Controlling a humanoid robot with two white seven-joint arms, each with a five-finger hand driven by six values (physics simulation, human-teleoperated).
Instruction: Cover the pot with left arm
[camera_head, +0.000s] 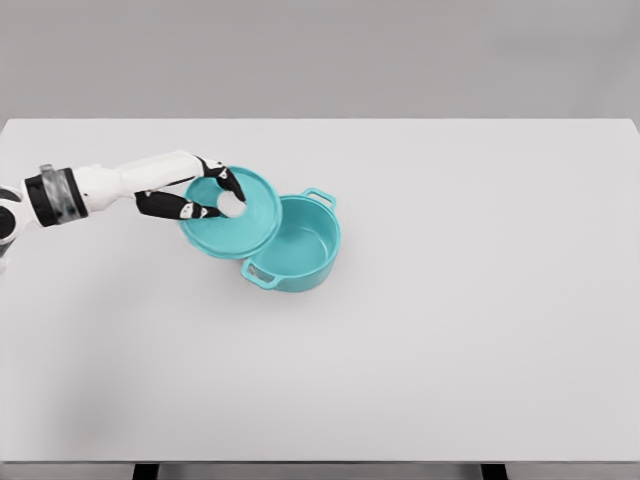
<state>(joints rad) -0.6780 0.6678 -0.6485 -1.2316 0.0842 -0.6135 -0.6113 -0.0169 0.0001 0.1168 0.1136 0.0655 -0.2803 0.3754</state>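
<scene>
**Lid in the air, pot half shaded**

The left hand comes in from the left edge on its white arm, black-and-white fingers curled around the white knob of the round teal lid. That grip on the knob makes sense: it is the one handle the lid offers, and it leaves the rim free to seat. The lid is tilted and overlaps the left side of the open teal two-handled pot, which sits on the white surface a little left of centre. My read: the lid is carried offset, not yet centred, so it needs to travel right and level out before it drops onto the rim.

What we cannot see: the pot's left rim is behind the lid, so whether lid and pot touch there is impossible to tell. The thumb side of the grasp is hidden by the knob. The right arm is nowhere in view.
</scene>
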